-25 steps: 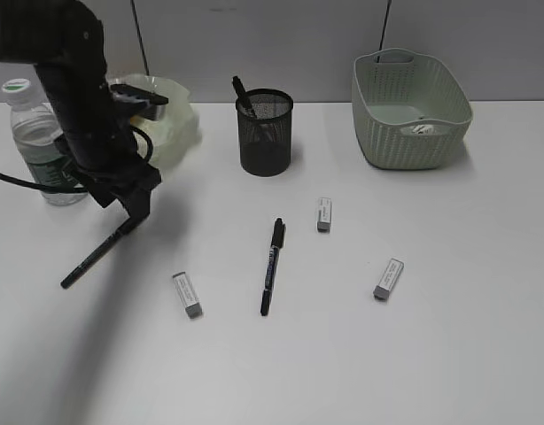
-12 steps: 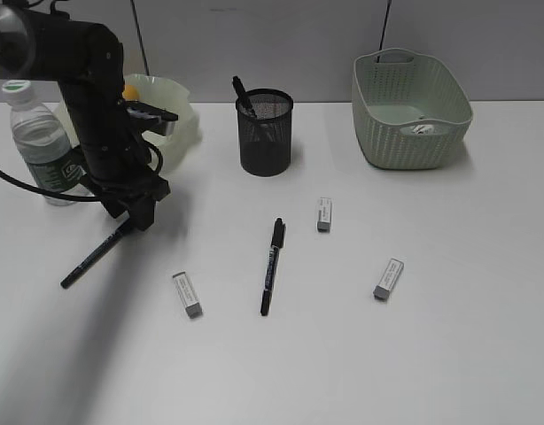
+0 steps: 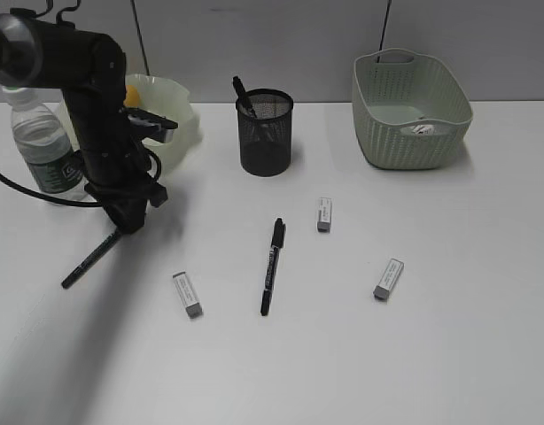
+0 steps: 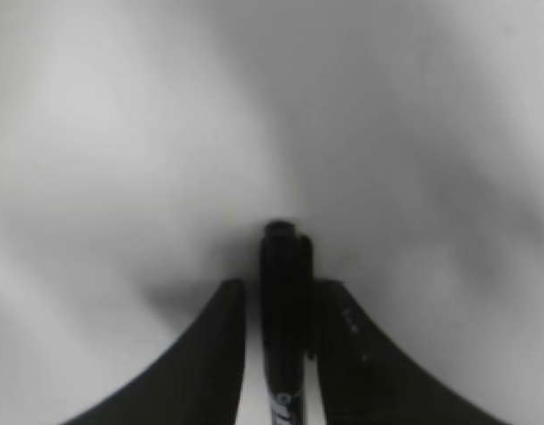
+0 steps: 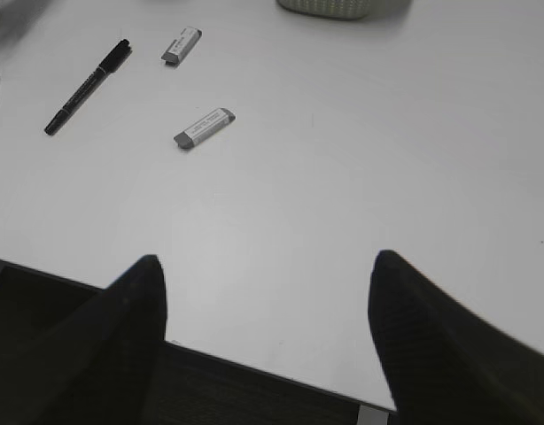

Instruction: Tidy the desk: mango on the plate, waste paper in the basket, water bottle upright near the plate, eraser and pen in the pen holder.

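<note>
My left gripper (image 3: 124, 221) points down at the upper end of a black pen (image 3: 90, 258) lying on the desk (image 3: 449, 336). In the left wrist view the pen (image 4: 283, 328) lies between the jaws (image 4: 281, 288); it is against the right finger, with a thin gap on the left. A second pen (image 3: 271, 266) and three erasers (image 3: 187, 294) (image 3: 324, 214) (image 3: 388, 279) lie mid-desk. The pen holder (image 3: 266, 133) holds one pen. The mango (image 3: 130, 90) is on the plate (image 3: 179, 119). The water bottle (image 3: 42, 146) stands upright. Waste paper (image 3: 421, 129) lies in the basket (image 3: 409, 111). My right gripper (image 5: 265, 292) is open and empty.
The right gripper hangs over the desk's near edge (image 5: 254, 363). The right wrist view shows the second pen (image 5: 86, 87) and erasers (image 5: 204, 128) (image 5: 182, 45). A black cable (image 3: 33, 190) trails from the left arm past the bottle. A grey partition stands behind the desk.
My left gripper has come down and shifted slightly left until it straddles the pen's upper end. The pen has not moved. Nothing else has moved.
</note>
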Robot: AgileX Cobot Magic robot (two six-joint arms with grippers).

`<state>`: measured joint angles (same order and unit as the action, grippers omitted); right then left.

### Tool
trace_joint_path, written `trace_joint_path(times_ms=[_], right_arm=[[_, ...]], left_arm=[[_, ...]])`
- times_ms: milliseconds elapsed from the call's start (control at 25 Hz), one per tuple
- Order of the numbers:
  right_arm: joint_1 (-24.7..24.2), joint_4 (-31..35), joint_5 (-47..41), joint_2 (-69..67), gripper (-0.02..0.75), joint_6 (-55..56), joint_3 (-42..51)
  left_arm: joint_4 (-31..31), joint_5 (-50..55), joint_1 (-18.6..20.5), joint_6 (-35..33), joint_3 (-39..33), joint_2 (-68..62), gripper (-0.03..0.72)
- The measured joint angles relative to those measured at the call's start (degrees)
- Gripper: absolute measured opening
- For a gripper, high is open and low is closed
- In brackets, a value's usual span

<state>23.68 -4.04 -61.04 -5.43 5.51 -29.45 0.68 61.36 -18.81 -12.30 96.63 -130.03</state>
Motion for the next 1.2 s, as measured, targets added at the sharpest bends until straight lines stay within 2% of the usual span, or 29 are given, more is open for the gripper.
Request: trace_joint_path(times_ms=[80,120,440,640,760,960,1080,1200], right_arm=[[0.0,0.0,0.0,0.0,0.564,0.0,0.0],[0.0,0.0,0.0,0.0,0.564,0.0,0.0],[0.0,0.0,0.0,0.0,0.564,0.0,0.0],[0.0,0.0,0.0,0.0,0.564,0.0,0.0],[0.0,0.0,0.0,0.0,0.564,0.0,0.0],[0.0,0.0,0.0,0.0,0.564,0.0,0.0],[0.0,0.0,0.0,0.0,0.564,0.0,0.0],[0.0,0.0,0.0,0.0,0.564,0.0,0.0]], left_arm=[[-0.11,0.04,0.11,0.0,0.0,0.0,0.142],[-0.11,0.08,0.18,0.0,0.06,0.0,0.129],[-1.27,2.4,0.18,0.0,0.0,0.9,0.13],[-2.47,1.05,0.18,0.0,0.0,8.2,0.13],[-6.49,-4.14,0.18,0.0,0.61,12.81,0.13],[-19.13,-16.31,-0.21,0.0,4.36,16.13,0.13],[-25.65,-26.13,-1.63,0.0,5.04,16.13,0.13],[-28.84,-36.7,-3.93,0.0,5.04,16.06,0.13]])
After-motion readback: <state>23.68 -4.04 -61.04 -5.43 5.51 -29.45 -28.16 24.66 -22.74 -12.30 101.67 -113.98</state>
